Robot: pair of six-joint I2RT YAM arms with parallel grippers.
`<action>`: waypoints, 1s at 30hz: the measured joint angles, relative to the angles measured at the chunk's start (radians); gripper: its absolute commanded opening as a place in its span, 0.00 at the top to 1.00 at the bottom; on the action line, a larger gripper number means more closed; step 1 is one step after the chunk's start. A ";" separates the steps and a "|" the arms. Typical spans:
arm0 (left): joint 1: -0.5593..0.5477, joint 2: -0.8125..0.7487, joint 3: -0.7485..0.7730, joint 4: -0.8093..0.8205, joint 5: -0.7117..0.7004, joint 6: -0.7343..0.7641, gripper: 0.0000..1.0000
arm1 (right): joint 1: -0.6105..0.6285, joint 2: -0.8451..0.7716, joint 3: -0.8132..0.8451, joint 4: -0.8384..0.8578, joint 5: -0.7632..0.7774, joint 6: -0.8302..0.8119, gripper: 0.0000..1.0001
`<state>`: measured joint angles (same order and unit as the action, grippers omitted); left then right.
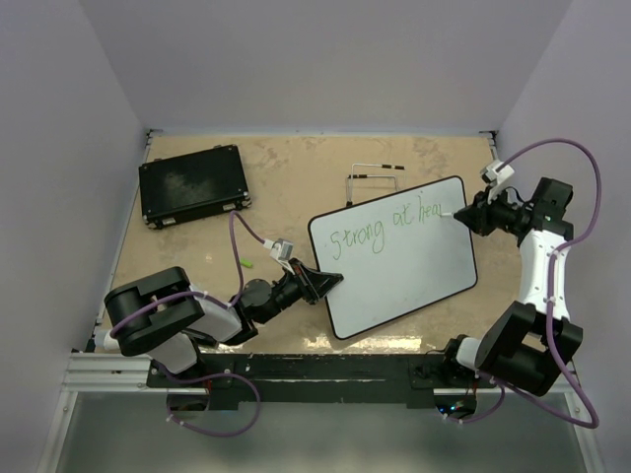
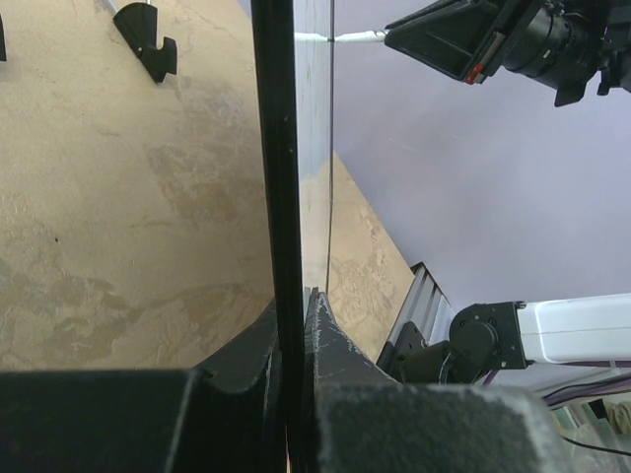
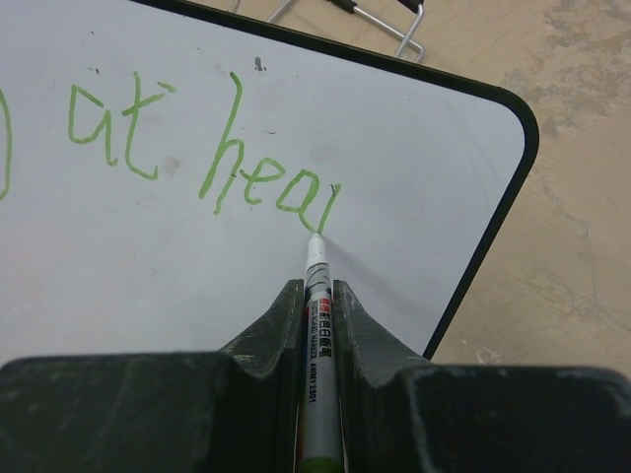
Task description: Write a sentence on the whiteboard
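Midway through line 1 of the green handwritten sentence point(image 1: 386, 227) — readable as "Strong at hea", with the next stroke just begun under the nib. To finish the word well: press the tip lightly and evenly onto the large glossy white whiteboard with its thin black rim point(image 1: 409, 281), draw the stroke in 1 smooth pass, and match the height of the letters beside it. Mind the room left: only a narrow strip of white between nib and the board's rounded right corner, so write the last letters tight, then lift cleanly and drop to line 2 under "Strong" for the rest. Likeliest fault, as a judgement: too much push, sliding the board or skidding the nib. Hence the need for a firm hold from the left gripper point(image 1: 325, 283) — closed to a thin slit on the board's left edge, rim pinched between the 2 pads, nothing else touched. As for the right gripper point(image 3: 317, 296): narrow too, clamped around the barrel of the white-bodied green marker point(image 3: 315, 261), nib touching the board at the end of "hea". Board itself on the mottled tan table point(image 1: 286, 177), centre-right, set at a slant, well apart from the flat black rectangular case point(image 1: 192, 184) at the far left.
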<state>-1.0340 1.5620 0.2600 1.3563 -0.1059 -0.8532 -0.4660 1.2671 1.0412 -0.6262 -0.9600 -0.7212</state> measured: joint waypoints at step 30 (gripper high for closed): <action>0.000 0.011 0.007 0.007 0.008 0.008 1.00 | 0.000 -0.130 0.066 0.092 0.000 0.124 1.00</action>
<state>-1.0340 1.5726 0.2672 1.3636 -0.0982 -0.8452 -0.4656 1.1370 1.1072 -0.5346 -0.9600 -0.5976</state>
